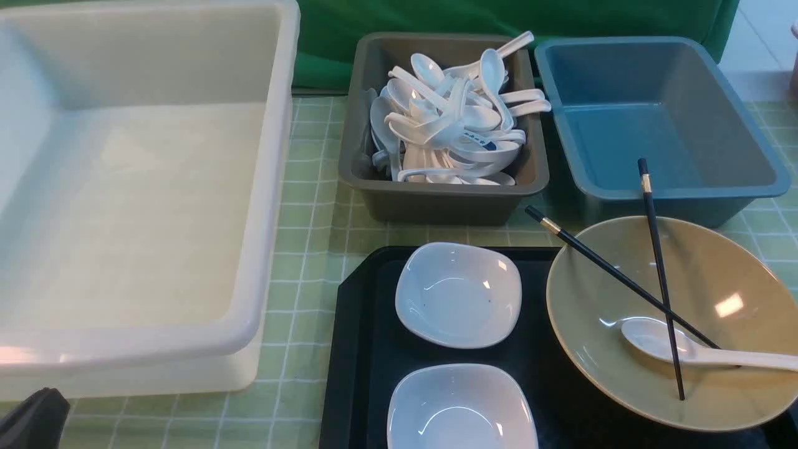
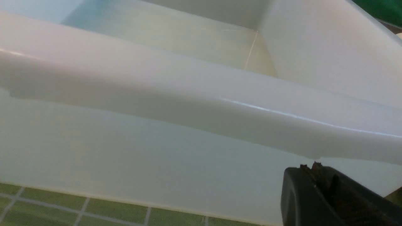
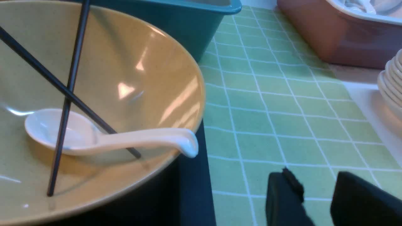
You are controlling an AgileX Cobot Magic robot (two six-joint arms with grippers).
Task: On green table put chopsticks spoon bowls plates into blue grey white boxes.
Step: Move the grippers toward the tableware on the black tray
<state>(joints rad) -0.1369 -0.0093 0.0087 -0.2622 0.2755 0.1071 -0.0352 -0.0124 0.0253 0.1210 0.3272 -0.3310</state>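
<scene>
A tan bowl (image 1: 735, 262) on the right of the black tray holds two black chopsticks (image 1: 657, 249) and a white spoon (image 1: 648, 337). Two white square dishes (image 1: 458, 293) (image 1: 461, 408) sit on the tray's left. To their left stands an empty white box (image 1: 156, 218), and behind them a grey box (image 1: 436, 199) piled with white spoons and an empty blue box (image 1: 654, 125). My left gripper (image 2: 309, 166) is shut and empty, low beside the white box's near wall (image 2: 157, 157). My right gripper (image 3: 314, 174) is open over the green cloth, just right of the tan bowl (image 3: 150, 78) and the spoon's handle (image 3: 141, 141).
The black tray (image 1: 361, 349) lies at the table's front. In the right wrist view a reddish-brown box (image 3: 329, 40) and a stack of pale plates (image 3: 392, 81) stand off to the right, past a stretch of green checked cloth (image 3: 267, 110).
</scene>
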